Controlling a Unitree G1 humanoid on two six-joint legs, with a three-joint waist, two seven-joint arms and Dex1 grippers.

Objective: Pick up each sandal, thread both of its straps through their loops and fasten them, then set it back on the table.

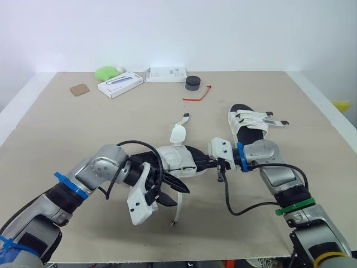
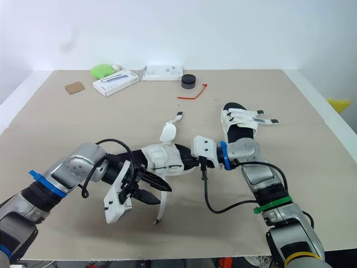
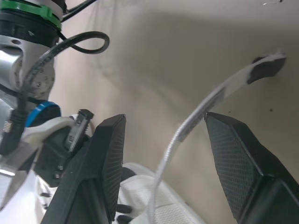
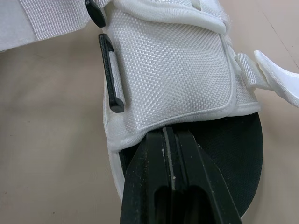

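Note:
A white sandal with a black sole is held just above the table's middle. My right gripper is shut at the edge of its white upper, and the right wrist view shows the fingers over the sole. One loose strap hangs down toward the table. My left gripper stands open, and this strap runs between its two fingers without being clamped. Another strap flap sticks up from the sandal's far side. A second sandal lies on the table to the right, its straps across the top.
Along the far edge lie a green object, two white boxes, a black puck, a red tie and a brown coaster. The table's front edge is close below the arms.

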